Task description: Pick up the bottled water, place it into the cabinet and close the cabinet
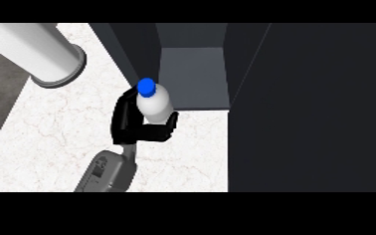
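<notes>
As it grips the bottled water (155, 105), left hand (126, 123) above marble counter (51, 129), just before open cabinet (192, 74)

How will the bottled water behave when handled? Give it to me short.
The bottled water looks tall and narrow, so it would probably tip if set down tilted. Its round body would likely roll once on its side. The smooth white wall may slip a little in the left hand curled round it.
</notes>
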Action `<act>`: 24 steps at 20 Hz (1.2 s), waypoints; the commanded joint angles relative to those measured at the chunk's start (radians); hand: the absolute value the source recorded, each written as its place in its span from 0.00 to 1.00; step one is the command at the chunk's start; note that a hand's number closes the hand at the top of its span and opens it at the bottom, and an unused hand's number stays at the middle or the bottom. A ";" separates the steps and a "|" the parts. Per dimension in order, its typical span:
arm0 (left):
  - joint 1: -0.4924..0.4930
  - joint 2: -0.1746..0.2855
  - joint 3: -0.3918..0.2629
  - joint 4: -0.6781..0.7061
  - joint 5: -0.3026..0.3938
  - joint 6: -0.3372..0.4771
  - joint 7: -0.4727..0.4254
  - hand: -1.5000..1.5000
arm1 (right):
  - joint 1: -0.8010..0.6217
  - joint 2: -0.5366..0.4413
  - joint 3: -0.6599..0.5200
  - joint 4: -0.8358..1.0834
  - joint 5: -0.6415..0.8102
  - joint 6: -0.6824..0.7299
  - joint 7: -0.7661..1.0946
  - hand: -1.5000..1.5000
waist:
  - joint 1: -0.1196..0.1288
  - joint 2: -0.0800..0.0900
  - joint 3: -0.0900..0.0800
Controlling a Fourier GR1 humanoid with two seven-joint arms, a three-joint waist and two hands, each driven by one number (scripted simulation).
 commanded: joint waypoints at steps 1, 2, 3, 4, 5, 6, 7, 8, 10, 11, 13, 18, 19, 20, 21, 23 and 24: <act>-0.069 -0.002 -0.067 -0.031 -0.002 0.140 0.066 1.00 | 0.062 0.034 0.006 -0.227 -0.083 -0.063 0.083 0.00 | -0.003 0.001 0.000; -0.095 -0.002 -0.108 0.005 -0.019 0.194 0.066 1.00 | 0.003 0.014 -0.006 -0.147 -0.083 -0.048 0.067 0.00 | 0.000 0.003 0.000; -0.119 -0.002 -0.133 0.056 0.001 0.221 0.044 1.00 | -0.014 -0.003 -0.015 -0.163 -0.116 -0.094 0.098 0.00 | -0.003 0.005 0.000; -0.207 -0.002 -0.075 0.093 -0.032 0.255 0.086 1.00 | 0.033 0.021 -0.012 -0.139 -0.086 -0.007 0.038 0.00 | -0.017 0.003 0.000; -0.169 -0.002 -0.068 0.099 -0.023 0.211 0.062 1.00 | -0.006 -0.020 -0.051 -0.134 -0.139 -0.035 0.075 0.00 | -0.001 0.004 0.000; -0.184 -0.002 -0.072 0.129 -0.038 0.247 0.073 1.00 | 0.045 -0.010 -0.048 -0.182 -0.149 -0.025 0.073 0.00 | -0.011 0.003 0.000; -0.216 -0.002 -0.100 0.147 -0.033 0.291 0.102 1.00 | 0.012 0.007 -0.006 -0.202 -0.106 -0.078 0.095 0.00 | -0.008 0.005 -0.001; -0.225 -0.002 -0.069 0.176 -0.045 0.258 0.093 1.00 | 0.012 -0.023 -0.055 -0.152 -0.163 -0.050 0.092 0.00 | -0.005 0.005 0.000; -0.263 -0.002 -0.133 0.211 -0.029 0.346 0.103 1.00 | -0.002 0.023 0.007 -0.169 -0.095 -0.060 0.081 0.00 | -0.010 0.004 0.000; -0.317 -0.002 -0.041 0.269 -0.047 0.285 0.119 1.00 | 0.032 0.028 -0.005 -0.157 -0.102 -0.018 0.067 0.00 | -0.011 0.004 0.000; -0.362 -0.002 -0.071 0.360 0.013 0.332 0.073 1.00 | 0.038 0.009 -0.032 -0.152 -0.137 -0.016 0.075 0.00 | -0.023 0.007 -0.001; -0.428 -0.002 -0.029 0.510 0.061 0.267 0.017 1.00 | 0.017 -0.013 -0.057 -0.115 -0.163 0.008 0.076 0.00 | -0.023 0.008 0.000; -0.488 -0.002 -0.043 0.508 0.090 0.316 0.046 1.00 | 0.032 -0.031 -0.050 -0.162 -0.221 -0.038 0.108 0.00 | -0.039 0.011 -0.002; -0.499 -0.002 -0.005 0.564 0.083 0.283 0.036 1.00 | 0.004 0.015 -0.002 -0.138 -0.144 -0.038 0.089 0.00 | -0.026 0.011 -0.001; -0.527 -0.002 -0.025 0.547 0.091 0.331 0.065 1.00 | 0.026 0.010 -0.016 -0.152 -0.169 -0.026 0.089 0.00 | -0.028 0.008 -0.001; -0.560 -0.002 -0.013 0.631 0.095 0.321 0.007 1.00 | 0.042 -0.001 -0.041 -0.129 -0.185 0.014 0.070 0.00 | -0.041 0.010 -0.001; -0.623 -0.002 0.012 0.684 0.115 0.325 0.005 1.00 | -0.001 -0.014 -0.047 -0.097 -0.169 -0.004 0.066 0.00 | -0.046 0.015 -0.001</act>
